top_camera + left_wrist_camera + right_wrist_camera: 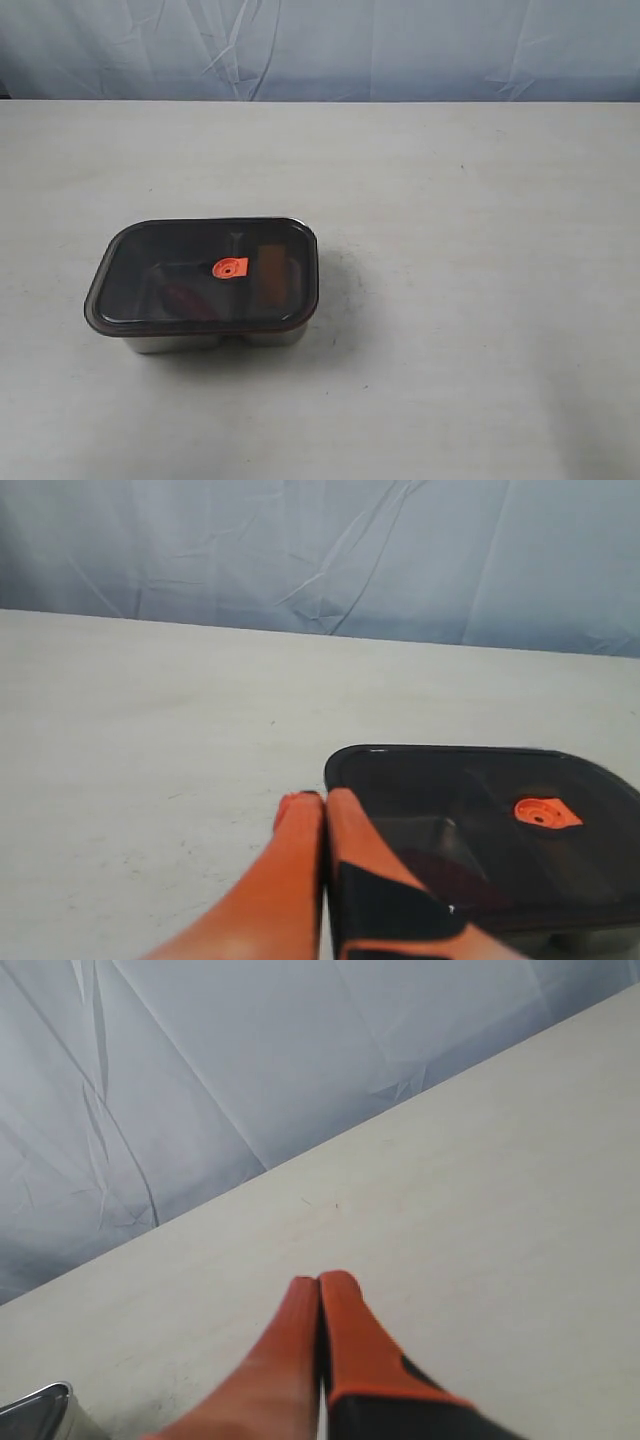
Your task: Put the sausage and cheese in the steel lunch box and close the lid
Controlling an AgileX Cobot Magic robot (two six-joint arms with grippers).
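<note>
The steel lunch box (215, 340) sits left of centre on the table with the dark translucent lid (180, 265) lying on top of it, its orange valve tab (229, 267) at the centre. Through the lid the red sausage (185, 298) shows dimly in the left compartment and the yellow-orange cheese (270, 273) in the right one. In the left wrist view the lid (500, 830) lies just beside my left gripper (323, 798), which is shut and empty. My right gripper (319, 1282) is shut over bare table, with a corner of the box (40, 1405) at the frame's edge. Neither gripper appears in the exterior view.
The pale table (470, 250) stretches around the box. A wrinkled blue-grey cloth backdrop (320, 45) hangs behind the table's far edge.
</note>
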